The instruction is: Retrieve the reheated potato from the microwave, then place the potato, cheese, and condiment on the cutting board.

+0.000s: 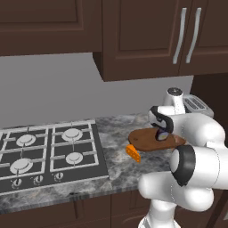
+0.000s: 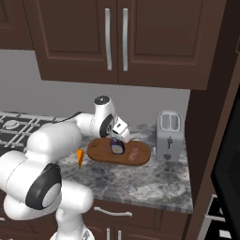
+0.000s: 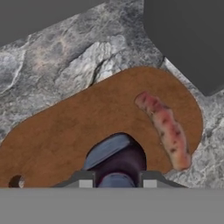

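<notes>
Dark brown wall cabinets (image 2: 117, 42) with long silver handles hang over a grey wall. Below runs the mottled grey stone desk (image 2: 140, 180), with a gas cooktop (image 1: 49, 151) set into it at the left. A silver toaster (image 2: 168, 136) stands near the right end of the desk, and a black appliance front at the far right of the right base view is cut off by the frame edge. The reddish-brown cutting board (image 2: 98, 152) lies on the desk just left of the toaster. The potato (image 3: 166, 129) rests on the board's right part. The cheese (image 1: 132, 152) sits on the desk just off the board's left end. The condiment (image 3: 116, 159) stands on the board, its lower part hidden in the hand view and its label too small to read. The end effector (image 2: 117, 139) is clenched around the condiment bottle from above.
</notes>
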### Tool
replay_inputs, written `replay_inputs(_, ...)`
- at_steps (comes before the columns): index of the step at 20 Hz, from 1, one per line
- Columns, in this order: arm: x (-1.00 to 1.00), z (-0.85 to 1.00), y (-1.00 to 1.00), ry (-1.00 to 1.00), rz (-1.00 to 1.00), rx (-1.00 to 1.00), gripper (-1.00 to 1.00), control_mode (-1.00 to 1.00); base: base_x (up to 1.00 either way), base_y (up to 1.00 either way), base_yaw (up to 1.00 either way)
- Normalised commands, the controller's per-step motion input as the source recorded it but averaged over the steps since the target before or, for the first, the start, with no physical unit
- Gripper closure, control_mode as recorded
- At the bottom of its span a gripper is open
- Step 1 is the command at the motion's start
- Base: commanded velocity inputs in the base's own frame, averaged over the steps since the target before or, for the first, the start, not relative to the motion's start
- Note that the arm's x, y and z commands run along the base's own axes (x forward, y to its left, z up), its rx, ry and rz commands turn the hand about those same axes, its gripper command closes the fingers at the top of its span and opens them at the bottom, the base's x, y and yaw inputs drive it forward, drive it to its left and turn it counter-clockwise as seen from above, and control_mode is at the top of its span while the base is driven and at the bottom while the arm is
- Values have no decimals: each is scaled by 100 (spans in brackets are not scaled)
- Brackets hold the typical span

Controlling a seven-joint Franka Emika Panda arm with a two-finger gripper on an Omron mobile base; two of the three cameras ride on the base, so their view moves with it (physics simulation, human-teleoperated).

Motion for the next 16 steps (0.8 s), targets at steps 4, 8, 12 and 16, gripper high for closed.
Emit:
replay_inputs(4,10,-18,0,0,0,-3,100,-100,0,0,0)
replay_inputs(8,8,-13,0,0,1,0,100,-100,0,0,0)
replay_inputs(12,2,-23,0,0,2,0,100,-100,0,0,0)
replay_inputs(16,0,-29,0,0,2,0,-100,-100,0,0,0)
